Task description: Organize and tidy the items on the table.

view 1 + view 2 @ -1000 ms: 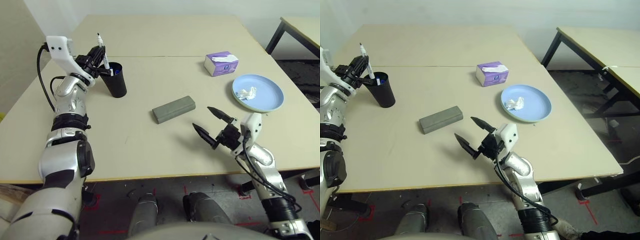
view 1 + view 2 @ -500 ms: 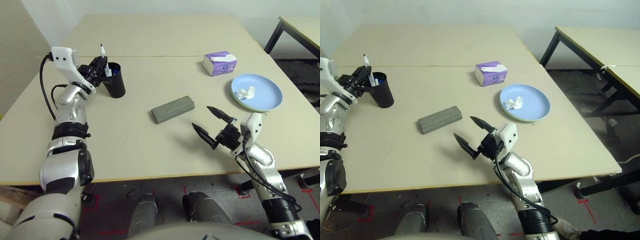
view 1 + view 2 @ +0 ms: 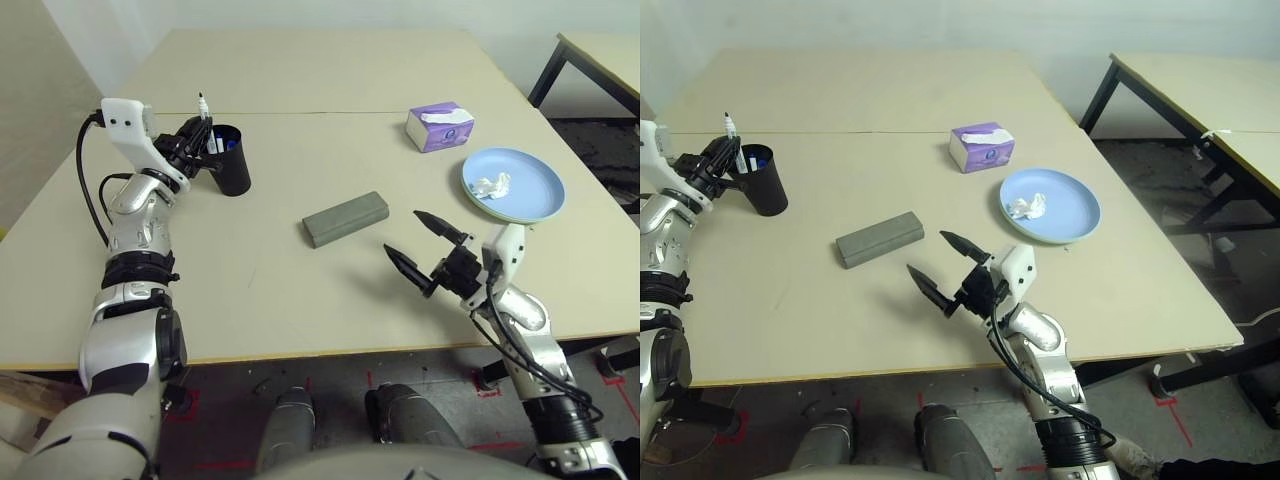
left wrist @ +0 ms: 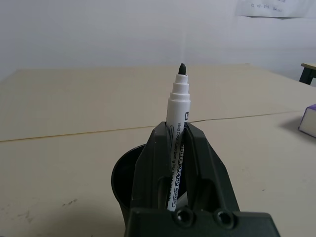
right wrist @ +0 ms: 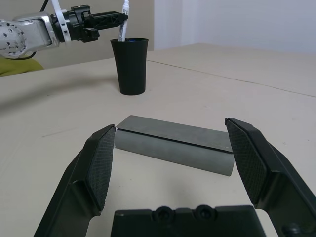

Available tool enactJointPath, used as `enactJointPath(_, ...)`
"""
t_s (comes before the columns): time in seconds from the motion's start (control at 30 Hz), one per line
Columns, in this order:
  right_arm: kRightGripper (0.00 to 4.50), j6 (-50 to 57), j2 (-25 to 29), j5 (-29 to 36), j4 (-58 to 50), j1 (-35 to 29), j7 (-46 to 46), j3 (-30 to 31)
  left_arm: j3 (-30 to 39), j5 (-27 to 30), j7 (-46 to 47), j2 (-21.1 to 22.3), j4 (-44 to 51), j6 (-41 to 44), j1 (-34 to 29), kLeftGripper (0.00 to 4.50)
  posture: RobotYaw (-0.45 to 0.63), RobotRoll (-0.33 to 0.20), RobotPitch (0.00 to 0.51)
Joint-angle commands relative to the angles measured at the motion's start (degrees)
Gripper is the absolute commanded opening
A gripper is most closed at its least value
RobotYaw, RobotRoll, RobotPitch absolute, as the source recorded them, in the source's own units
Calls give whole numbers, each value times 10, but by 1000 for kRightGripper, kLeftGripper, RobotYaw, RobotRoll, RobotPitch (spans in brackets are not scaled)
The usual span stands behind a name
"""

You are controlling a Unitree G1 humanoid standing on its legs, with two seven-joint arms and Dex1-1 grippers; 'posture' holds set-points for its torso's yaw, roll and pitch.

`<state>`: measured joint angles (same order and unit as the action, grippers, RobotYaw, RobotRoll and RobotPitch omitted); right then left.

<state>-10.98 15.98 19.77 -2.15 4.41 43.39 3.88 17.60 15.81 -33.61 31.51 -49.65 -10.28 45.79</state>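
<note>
Marker (image 4: 178,106), white, stands upright and clenched in the left gripper (image 3: 200,136) with its lower end inside the black cup (image 3: 229,160), likely so it drops in to store; right gripper (image 5: 173,163) hangs released, facing the grey case (image 3: 346,218), probably next

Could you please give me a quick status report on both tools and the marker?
Left tool shut on marker, upright over black cup. Right tool open, idle near glasses case. Nothing in the way.
</note>
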Motion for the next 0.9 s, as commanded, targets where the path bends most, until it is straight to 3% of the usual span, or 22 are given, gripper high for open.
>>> enactJointPath(0.03,4500,6,-1,1,-10,-3,1,4,-4,-6,3,0,-5,2,3,252,-136,0,108)
enactJointPath(0.23,4500,6,-1,1,-14,-8,-2,3,-6,-10,7,-2,-11,-2,2,252,-139,0,108)
enactJointPath(0.67,4500,5,-2,-2,-9,-4,-1,3,-5,-12,18,4,-14,-11,3,4465,-128,0,109)
enactJointPath(0.9,4500,7,-2,3,-9,-2,-3,-3,-1,-6,13,12,3,-8,-4,4465,-125,0,109)
